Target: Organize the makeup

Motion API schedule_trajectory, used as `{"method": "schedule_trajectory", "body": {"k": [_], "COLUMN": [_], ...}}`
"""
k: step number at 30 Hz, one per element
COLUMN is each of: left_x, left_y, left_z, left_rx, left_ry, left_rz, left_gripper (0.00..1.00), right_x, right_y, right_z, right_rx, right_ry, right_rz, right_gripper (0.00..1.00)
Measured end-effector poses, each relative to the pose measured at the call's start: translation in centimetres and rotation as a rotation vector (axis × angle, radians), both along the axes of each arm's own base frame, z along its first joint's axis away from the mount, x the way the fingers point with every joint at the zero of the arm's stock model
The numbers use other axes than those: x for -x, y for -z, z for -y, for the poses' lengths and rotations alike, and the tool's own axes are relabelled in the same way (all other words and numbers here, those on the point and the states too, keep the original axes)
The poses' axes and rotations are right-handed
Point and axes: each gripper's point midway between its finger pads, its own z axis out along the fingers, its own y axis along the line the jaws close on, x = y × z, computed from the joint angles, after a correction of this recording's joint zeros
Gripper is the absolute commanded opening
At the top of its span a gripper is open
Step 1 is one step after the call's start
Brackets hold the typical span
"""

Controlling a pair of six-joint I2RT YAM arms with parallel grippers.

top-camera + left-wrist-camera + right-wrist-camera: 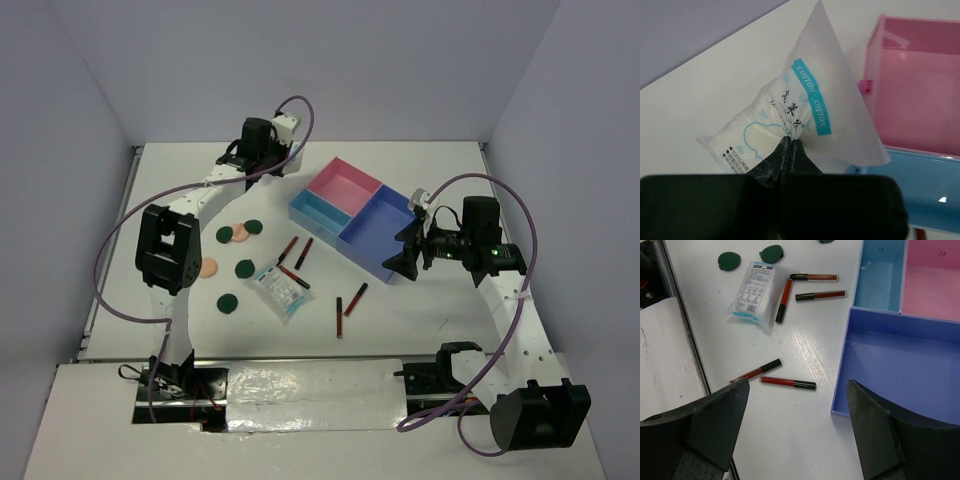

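My left gripper (pixel 790 142) is shut on the lower edge of a white blue-printed packet (pixel 805 110), which hangs beside the tray's pink compartment (pixel 920 80). My right gripper (pixel 797 386) stands open with nothing between its fingers, above the table at the front rim of the tray's big blue compartment (pixel 840 365). Two red-and-black sticks (pixel 788 383) lie just beyond it. Three more sticks (pixel 296 256) lie around a second packet (pixel 280 290). Dark green discs (pixel 245 268) and peach discs (pixel 206 267) are scattered on the left.
The blue tray (pixel 352 250) sits at the centre right, with a pink compartment (pixel 345 185) and a light-blue one (pixel 318 210). A white board (pixel 300 385) lies along the near edge between the arm bases. Purple cables loop over both arms.
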Motion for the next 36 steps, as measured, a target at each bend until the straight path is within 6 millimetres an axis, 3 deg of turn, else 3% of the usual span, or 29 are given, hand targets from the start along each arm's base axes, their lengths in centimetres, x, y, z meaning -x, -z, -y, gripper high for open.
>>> {"method": "schedule_trajectory", "body": {"k": [2,9,12,15,21,23,26,27,30,34,36], "left_x": [0.9,5.1,6.6,6.2,4.7,4.4,3.4,3.2,3.1,3.1,3.3], "left_y": [-0.6,-2.7,-3.1,-3.1,-0.1,1.1,1.9,2.0,2.1,1.6,0.9], "left_z": [2.1,12.4,15.4,17.3,17.7,17.6,17.6,17.6,17.5,17.5,17.4], "left_rx": [0.025,0.080,0.086,0.083,0.038,0.012,-0.016,-0.025,-0.032,-0.027,-0.020], "left_ry": [0.070,0.391,0.479,0.516,0.502,0.498,0.487,0.486,0.477,0.469,0.466], "left_rz": [0.014,0.104,0.127,0.151,0.128,0.113,0.111,0.112,0.109,0.123,0.128], "left_gripper": [0.00,0.00,0.00,0.00,0.00,0.05,0.34,0.49,0.64,0.67,0.62], "right_x": [0.0,0.0,0.1,0.1,-0.1,-0.1,-0.1,-0.1,-0.1,0.4,0.6], "right_y": [0.0,0.0,-0.1,-0.2,-0.3,-0.3,-0.3,-0.3,-0.3,0.0,0.2], "right_z": [0.0,0.0,0.0,0.1,0.6,0.6,0.7,0.7,0.7,0.6,0.6], "right_rx": [0.000,0.000,0.000,-0.001,0.001,0.001,0.001,0.001,0.005,0.013,0.021], "right_ry": [0.000,0.001,0.001,0.004,0.027,0.026,0.028,0.028,0.024,-0.004,-0.019], "right_rz": [-0.001,-0.002,0.001,0.007,0.016,0.016,0.016,0.016,0.020,0.027,0.031], "right_gripper": [0.86,0.86,0.86,0.86,0.86,0.86,0.86,0.86,0.87,0.87,0.87]}}
